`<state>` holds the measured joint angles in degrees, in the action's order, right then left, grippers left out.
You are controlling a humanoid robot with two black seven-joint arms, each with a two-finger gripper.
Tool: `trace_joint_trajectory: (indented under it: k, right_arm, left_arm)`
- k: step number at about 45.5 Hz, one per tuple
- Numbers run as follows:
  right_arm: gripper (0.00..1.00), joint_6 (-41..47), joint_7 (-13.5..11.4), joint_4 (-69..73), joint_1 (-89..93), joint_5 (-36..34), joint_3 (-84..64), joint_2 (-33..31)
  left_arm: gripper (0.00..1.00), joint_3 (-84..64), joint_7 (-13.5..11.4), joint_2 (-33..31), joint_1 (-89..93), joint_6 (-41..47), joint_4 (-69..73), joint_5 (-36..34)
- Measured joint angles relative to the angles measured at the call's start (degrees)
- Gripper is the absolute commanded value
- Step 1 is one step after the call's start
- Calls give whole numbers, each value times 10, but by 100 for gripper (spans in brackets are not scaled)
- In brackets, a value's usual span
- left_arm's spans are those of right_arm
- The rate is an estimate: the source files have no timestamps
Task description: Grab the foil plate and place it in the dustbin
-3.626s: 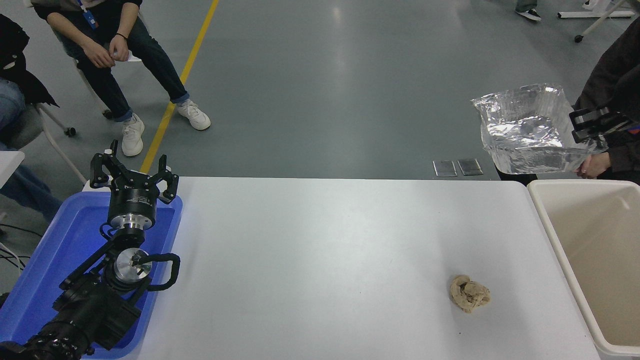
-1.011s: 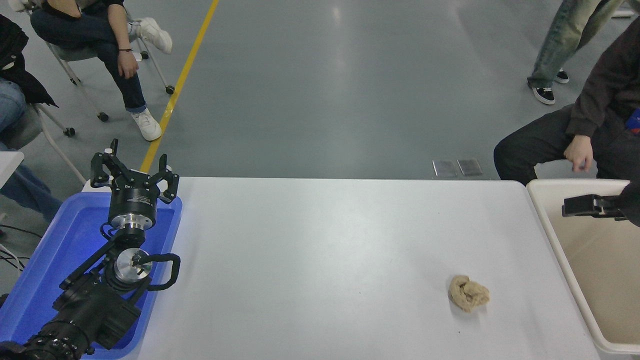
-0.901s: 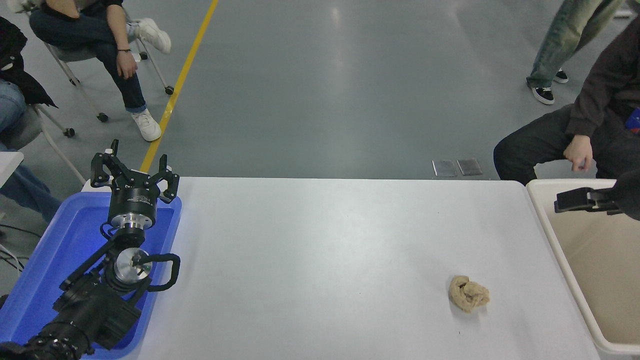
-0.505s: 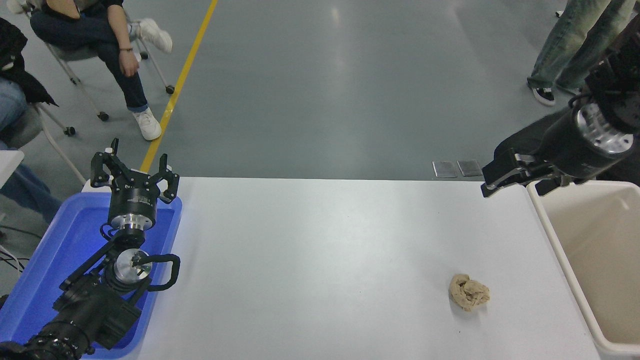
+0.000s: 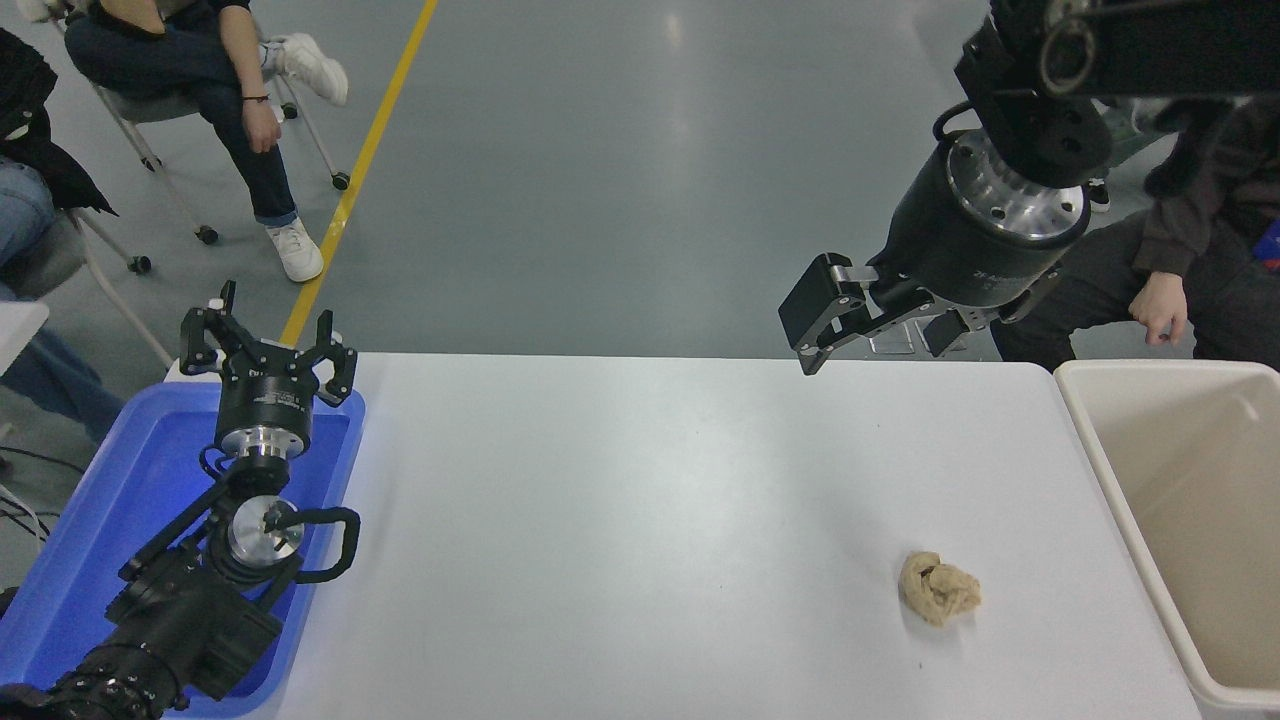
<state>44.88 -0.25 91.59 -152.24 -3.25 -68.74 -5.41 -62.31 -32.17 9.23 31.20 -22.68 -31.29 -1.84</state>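
The foil plate is not in view anywhere. The dustbin [image 5: 1098, 450] is a large cream bin at the table's right end; the part of its inside that shows is bare. My right gripper [image 5: 868, 352] hangs high over the table's far edge, left of the dustbin, open and holding nothing. My left gripper [image 5: 266, 338] is parked open at the lower left, over the blue tray.
A crumpled tan paper wad [image 5: 938, 588] lies on the white table [image 5: 620, 520] near the dustbin. A blue tray [image 5: 60, 560] sits at the table's left end. People sit at the far left and far right; one hand [image 5: 1160, 305] rests just beyond the dustbin.
My right arm has swung left from over the dustbin. The foil plate, held beyond the bin at first, no longer shows. The left arm has not moved.
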Motion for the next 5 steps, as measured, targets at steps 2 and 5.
trace_joint_trajectory:
  k: [2, 5]
  right_arm:
    - [100, 0, 0, 6, -8, -4, -5, 2]
    - [100, 0, 0, 14, -19, -10, -12, 6]
  left_arm:
    - [99, 0, 0, 0, 0, 0, 0, 0]
    - [99, 0, 0, 0, 0, 0, 0, 0]
